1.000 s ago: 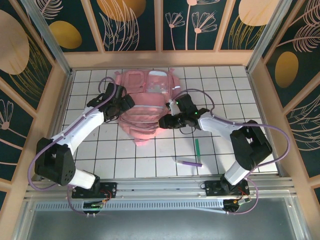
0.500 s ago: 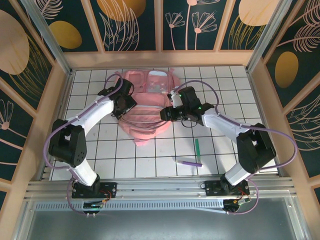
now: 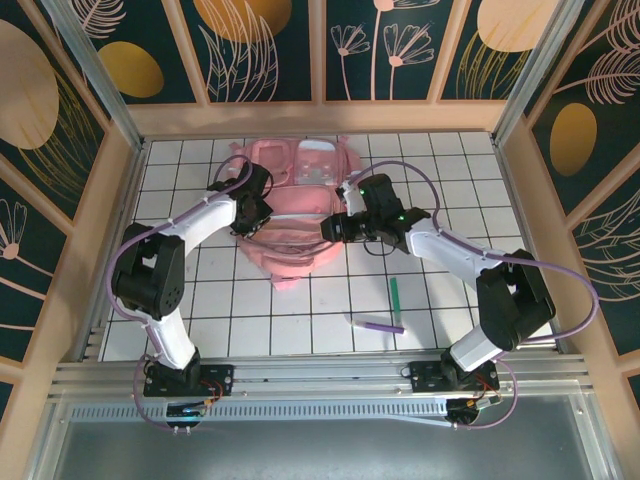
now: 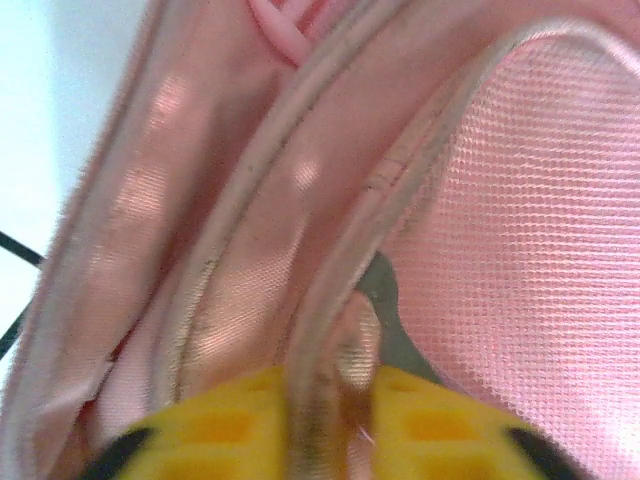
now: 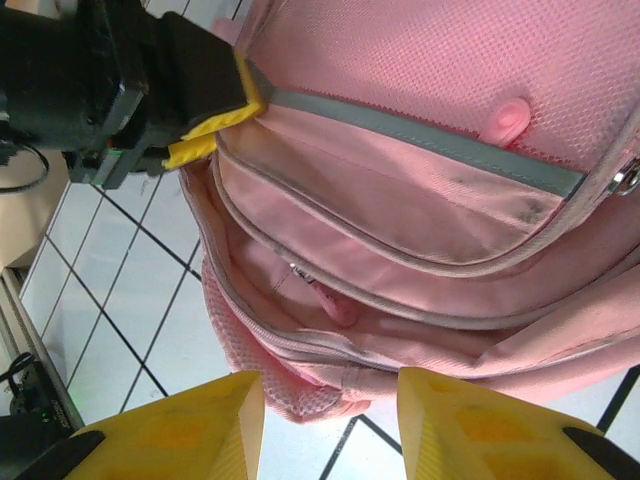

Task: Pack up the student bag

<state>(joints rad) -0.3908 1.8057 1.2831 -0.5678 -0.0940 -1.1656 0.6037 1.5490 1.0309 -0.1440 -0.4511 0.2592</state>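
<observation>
Student bag (image 3: 295, 215) lies flat on the white gridded worktop (image 3: 450, 180), upper centre of the top view. It is pink woven fabric with mesh panels, a grey reflective strip, piped seams and a rounded pink zip pull. One pocket gapes, its inside in shadow. Left end effector (image 4: 330, 430) is clamped on a piped seam of the bag, yellow fingertips tight against the cord. That close view is blurred, and a grey metal bit behind the seam is hard to make out. Right end effector (image 5: 330, 420) has jaws parted and grips nothing, above the bag's right side, its fingers cut off by the frame bottom. Thin green pen (image 3: 394, 294) and purple pen (image 3: 377, 324) lie on the tiles lower right, apart from the bag.
</observation>
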